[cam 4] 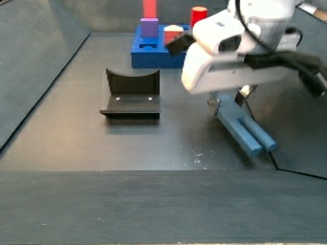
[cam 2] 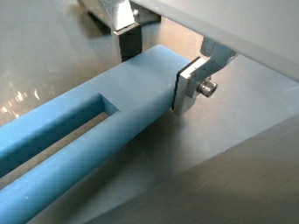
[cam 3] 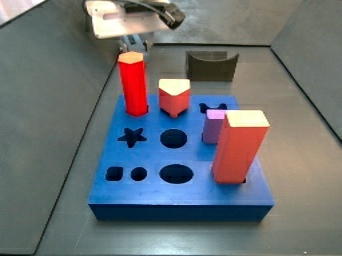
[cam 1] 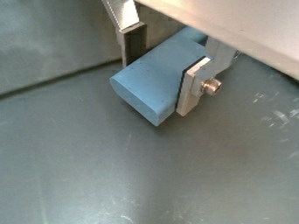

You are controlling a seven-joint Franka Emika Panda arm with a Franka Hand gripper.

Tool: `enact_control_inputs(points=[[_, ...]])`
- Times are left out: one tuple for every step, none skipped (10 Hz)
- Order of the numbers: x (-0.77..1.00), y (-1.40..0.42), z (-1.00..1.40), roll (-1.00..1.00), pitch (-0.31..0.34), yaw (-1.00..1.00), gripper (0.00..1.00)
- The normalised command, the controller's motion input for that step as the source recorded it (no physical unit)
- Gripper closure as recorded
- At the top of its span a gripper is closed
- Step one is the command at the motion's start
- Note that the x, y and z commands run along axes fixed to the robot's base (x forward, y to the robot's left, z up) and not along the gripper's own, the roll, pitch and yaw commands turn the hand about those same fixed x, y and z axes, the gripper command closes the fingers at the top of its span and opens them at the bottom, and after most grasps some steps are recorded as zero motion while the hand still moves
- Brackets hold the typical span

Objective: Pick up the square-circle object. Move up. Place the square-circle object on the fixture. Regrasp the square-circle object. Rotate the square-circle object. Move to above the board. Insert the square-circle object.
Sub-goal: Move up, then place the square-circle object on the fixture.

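The square-circle object (cam 4: 250, 134) is a grey-blue two-pronged bar held in my gripper just above the dark floor. In both wrist views my gripper (cam 1: 163, 74) (cam 2: 159, 66) straddles one end of the bar (cam 1: 152, 87) (cam 2: 105, 114), one silver finger (cam 1: 193, 87) flat against its side and the dark pad (cam 2: 126, 44) of the second finger meeting its far edge. In a side view the gripper (cam 4: 240, 96) hangs low over that end. The fixture (cam 4: 130, 93) (cam 3: 210, 66) stands apart from the bar. The blue board (cam 3: 174, 195) (cam 4: 153, 48) lies farther off.
On the board stand a tall red peg (cam 3: 132, 85), a salmon block (cam 3: 241, 145), a purple peg (cam 3: 214, 125) and a red-and-cream peg (cam 3: 174, 95). Grey walls (cam 3: 54, 60) close in the work floor.
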Motion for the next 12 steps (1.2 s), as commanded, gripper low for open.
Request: enact_control_inputs(points=[[-0.01, -0.02, 0.50, -0.03, 0.029, 0.01, 1.00], [-0.01, -0.02, 0.37, -0.04, 0.032, 0.02, 1.00], [-0.01, -0.01, 0.18, -0.05, 0.033, 0.02, 1.00], [0.00, 0.00, 1.00, 0.00, 0.000, 0.00, 1.00], [0.00, 0.00, 1.00, -0.01, -0.003, 0.00, 1.00], [-0.01, -0.01, 1.00, -0.02, 0.009, 0.01, 1.00], [-0.01, -0.01, 1.00, -0.03, 0.012, 0.01, 1.00], [-0.02, -0.01, 1.00, -0.04, 0.017, 0.02, 1.00], [-0.02, -0.01, 1.00, -0.06, 0.020, 0.02, 1.00], [-0.02, -0.02, 1.00, -0.07, 0.018, 0.02, 1.00], [-0.02, -0.02, 1.00, -0.08, 0.017, 0.02, 1.00], [-0.02, -0.02, 0.91, -0.09, 0.019, 0.02, 1.00]])
